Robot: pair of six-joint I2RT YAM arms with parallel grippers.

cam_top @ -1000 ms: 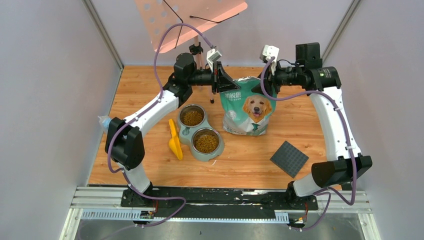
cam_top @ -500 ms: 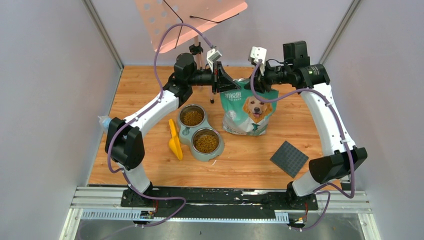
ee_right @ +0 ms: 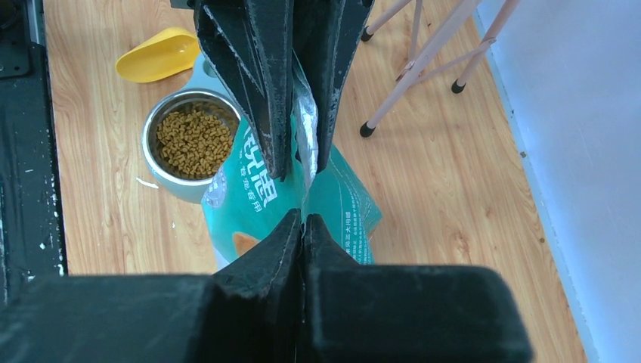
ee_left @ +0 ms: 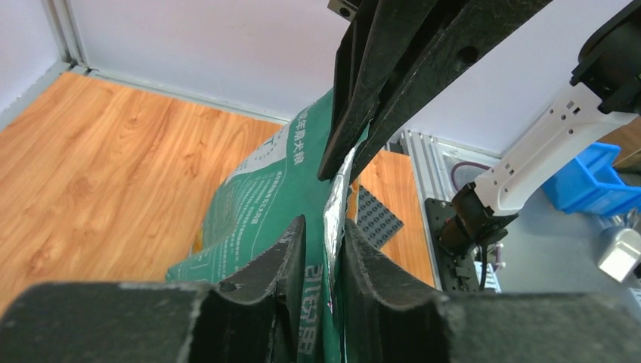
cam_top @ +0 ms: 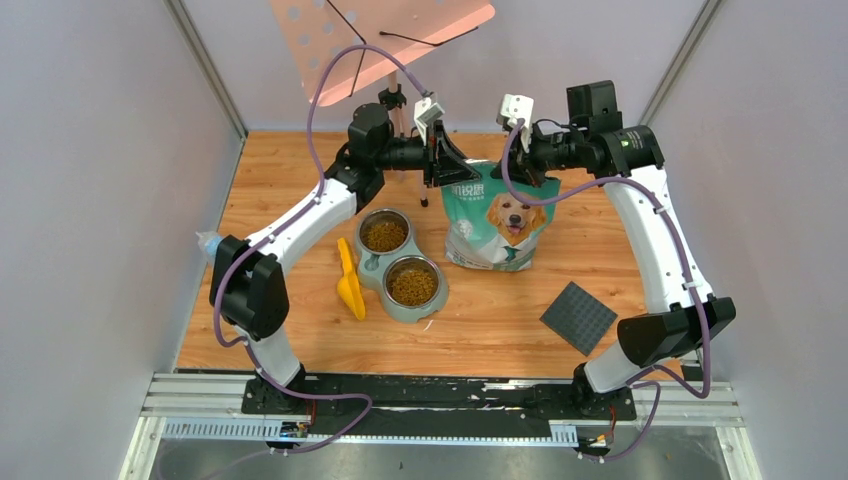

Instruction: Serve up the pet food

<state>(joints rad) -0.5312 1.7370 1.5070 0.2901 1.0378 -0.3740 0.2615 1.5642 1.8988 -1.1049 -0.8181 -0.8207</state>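
The left gripper (ee_left: pixel 325 231) is closed narrow on the silver-lined top edge of the bag (cam_top: pixel 495 215), at its upper left corner. The right gripper (ee_right: pixel 302 219) is pinched almost flat on the same edge at the upper right corner. The two claws face each other across the top of the bag, near one another but not touching. In both wrist views the top strip runs from one pair of fingers to the other. Whether the mouth of the bag is sealed or parted cannot be told.

The bag stands upright on the worktop (cam_top: pixel 590 250), near the middle, with its dog print facing the near edge.

The kibble (cam_top: pixel 384 235) lies in a twin bowl (cam_top: pixel 368 265) just left of the bag, about midway between the far and near edges. Both cups hold a brown heap, one cup farther and to the left, the other nearer and to the right.

A yellow scoop (cam_top: pixel 349 285) lies just beside the bowl's left side, its handle pointing toward the far edge. A black mat (cam_top: pixel 578 317) lies flat toward the near right corner, well apart from the bag. A pink stand (cam_top: pixel 400 30) rises at the far edge, behind the left gripper.
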